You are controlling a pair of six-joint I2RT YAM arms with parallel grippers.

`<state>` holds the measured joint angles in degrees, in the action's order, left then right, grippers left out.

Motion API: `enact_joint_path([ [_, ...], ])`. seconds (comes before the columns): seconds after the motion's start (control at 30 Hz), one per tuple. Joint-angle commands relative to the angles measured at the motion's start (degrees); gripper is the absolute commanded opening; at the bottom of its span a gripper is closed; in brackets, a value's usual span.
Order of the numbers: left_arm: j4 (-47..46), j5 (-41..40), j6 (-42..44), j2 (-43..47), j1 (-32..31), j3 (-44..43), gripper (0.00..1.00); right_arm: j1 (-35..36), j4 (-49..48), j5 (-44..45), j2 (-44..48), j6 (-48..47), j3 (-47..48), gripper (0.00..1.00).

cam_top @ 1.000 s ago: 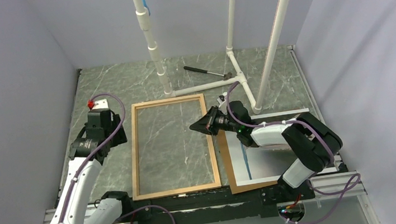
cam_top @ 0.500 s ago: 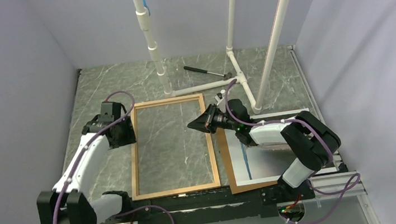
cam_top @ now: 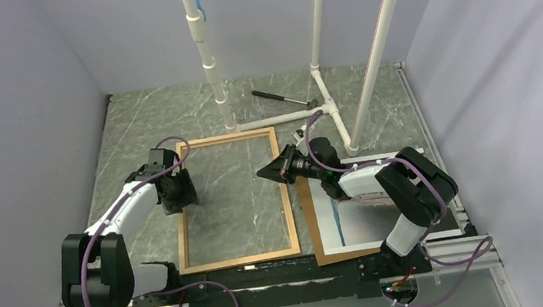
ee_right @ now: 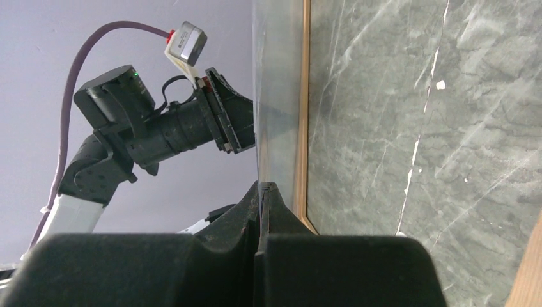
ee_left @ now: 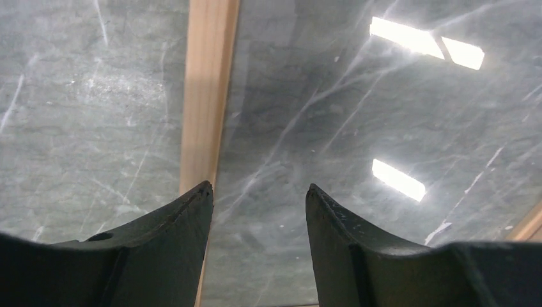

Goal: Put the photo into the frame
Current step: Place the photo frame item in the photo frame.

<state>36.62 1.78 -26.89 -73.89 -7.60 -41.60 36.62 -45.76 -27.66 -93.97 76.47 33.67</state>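
Observation:
The light-wood frame point(cam_top: 182, 233) lies flat in the middle of the table, with a clear pane held up over it that reflects the lights. My left gripper point(cam_top: 179, 199) is open just above the frame's left border point(ee_left: 208, 96); its fingertips point(ee_left: 259, 189) straddle the border's inner edge and hold nothing. My right gripper point(cam_top: 265, 173) is at the frame's right border and is shut on the thin edge of the clear pane point(ee_right: 275, 96), beside the wood strip point(ee_right: 303, 109). The photo point(cam_top: 365, 224), with a white border and a blue stripe, lies on a brown backing board point(cam_top: 312, 226) at the right, partly under my right arm.
A white pipe stand point(cam_top: 325, 109) rises behind the frame, its base touching the frame's far edge. A hammer point(cam_top: 281, 98) lies at the back. Grey walls close in on the left, right and back.
My left arm has swung right and down from the table's left side to the frame's left border. My right gripper has stayed at the frame's right edge, shifting only slightly.

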Motion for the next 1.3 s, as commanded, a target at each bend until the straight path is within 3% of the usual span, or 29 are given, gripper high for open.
enact_joint_path([
  [0.0,-4.2,3.4,-1.2,1.5,0.4,0.7,0.6,-0.2,-7.3,-1.4,-1.8,0.0,0.0,0.0],
  [0.33,-4.4,5.0,-1.1,2.6,1.1,0.8,0.61,-0.1,-8.5,-2.1,-3.4,-1.1,0.3,0.0],
  [0.53,-1.0,-3.7,-2.0,9.4,1.2,-1.2,0.7,-0.2,-6.1,-1.6,-2.5,-2.6,0.3,0.0],
  [0.7,2.0,-13.6,-5.3,10.1,2.7,-0.8,0.7,-0.2,-5.6,-1.6,-2.4,-3.0,0.1,0.0],
  [1.03,-10.1,4.9,-4.0,5.0,9.3,6.1,0.68,-0.1,-2.9,-2.6,-2.9,-5.1,1.6,0.0],
  [1.27,-12.9,10.2,-3.0,4.2,9.7,6.6,0.6,-0.1,-1.2,-1.7,-3.3,-5.3,0.8,0.0],
])
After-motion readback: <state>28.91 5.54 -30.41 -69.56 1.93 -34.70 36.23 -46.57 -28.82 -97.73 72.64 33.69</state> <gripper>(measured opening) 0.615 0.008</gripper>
